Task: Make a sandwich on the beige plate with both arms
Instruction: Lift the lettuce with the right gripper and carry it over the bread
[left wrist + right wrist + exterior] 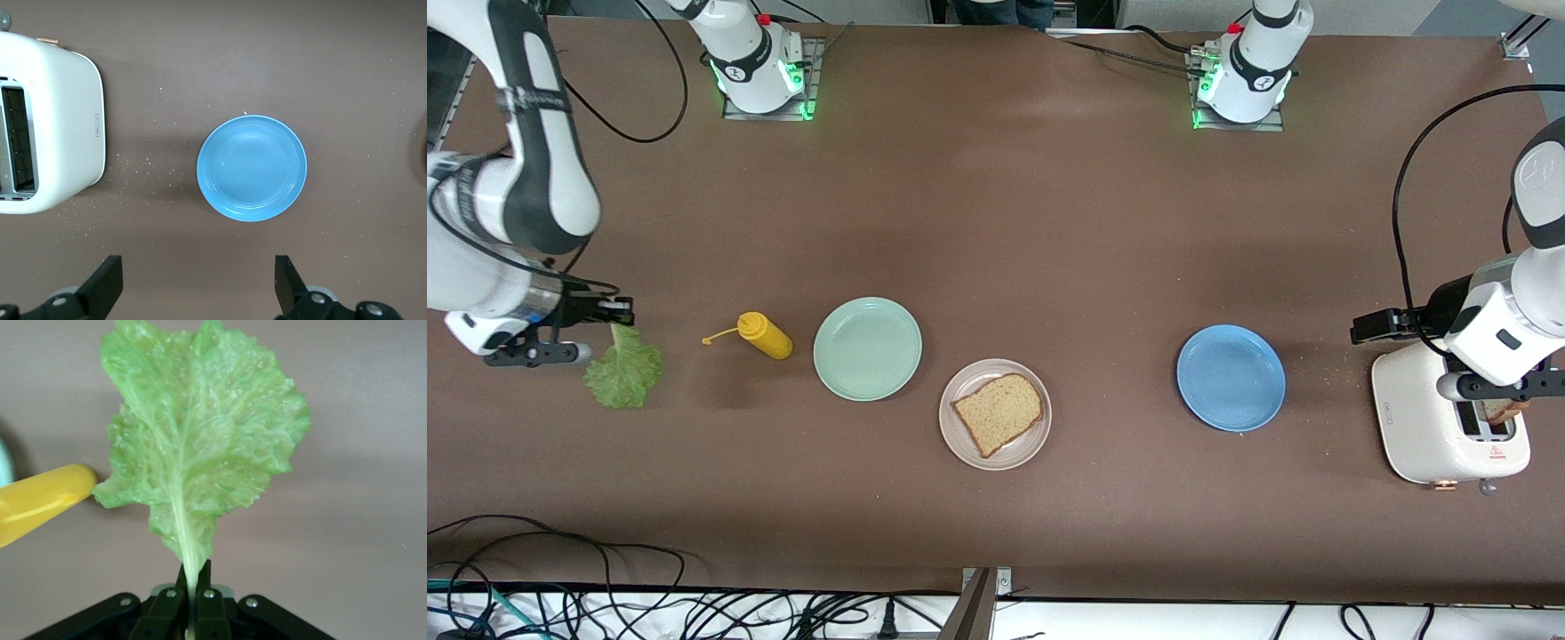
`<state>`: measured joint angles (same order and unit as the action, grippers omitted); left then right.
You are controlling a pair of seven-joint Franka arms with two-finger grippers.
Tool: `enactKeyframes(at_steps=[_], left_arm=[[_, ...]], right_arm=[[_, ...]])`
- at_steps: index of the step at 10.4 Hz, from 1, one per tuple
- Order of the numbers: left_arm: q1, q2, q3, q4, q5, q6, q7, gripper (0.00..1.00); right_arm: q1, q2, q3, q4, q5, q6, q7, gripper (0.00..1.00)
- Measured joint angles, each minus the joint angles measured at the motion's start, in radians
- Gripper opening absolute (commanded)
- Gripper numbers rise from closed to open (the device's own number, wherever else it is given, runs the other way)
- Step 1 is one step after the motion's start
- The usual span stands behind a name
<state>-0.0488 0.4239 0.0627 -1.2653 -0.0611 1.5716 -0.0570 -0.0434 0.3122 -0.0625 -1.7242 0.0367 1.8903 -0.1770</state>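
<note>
Two arms worked at the brown table. The right gripper, over the table's right-arm end, pinched the stem of the lettuce leaf between pressed-together fingers; the leaf's long axis ran from the stem at the gripper toward the table's front-camera edge, frilled tip leading. One bread slice lay flat on the beige plate, near the table's middle, between the mint-green plate and the blue plate. The left gripper hung with fingers spread wide near the white toaster, where another slice stood in a slot. A yellow squeeze bottle lay beside the leaf.
</note>
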Motion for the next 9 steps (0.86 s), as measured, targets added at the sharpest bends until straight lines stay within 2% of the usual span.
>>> enactKeyframes(at_steps=[2, 4, 7, 9], left_arm=[[0.000, 0.000, 0.000, 0.000, 0.000, 0.000, 0.000, 1.00], [0.000, 0.000, 0.000, 0.000, 0.000, 0.000, 0.000, 1.00], [0.001, 0.000, 0.001, 0.000, 0.000, 0.000, 0.000, 1.00], [0.002, 0.000, 0.001, 0.000, 0.000, 0.000, 0.000, 1.00]], right_arm=[[0.001, -0.008, 0.055, 0.123, 0.006, -0.150, 0.112, 0.00], [0.005, -0.006, 0.168, 0.159, 0.009, -0.177, 0.315, 0.00], [0.033, 0.042, 0.360, 0.159, 0.056, -0.057, 0.654, 0.00], [0.137, 0.099, 0.387, 0.159, 0.061, 0.086, 0.875, 0.00]])
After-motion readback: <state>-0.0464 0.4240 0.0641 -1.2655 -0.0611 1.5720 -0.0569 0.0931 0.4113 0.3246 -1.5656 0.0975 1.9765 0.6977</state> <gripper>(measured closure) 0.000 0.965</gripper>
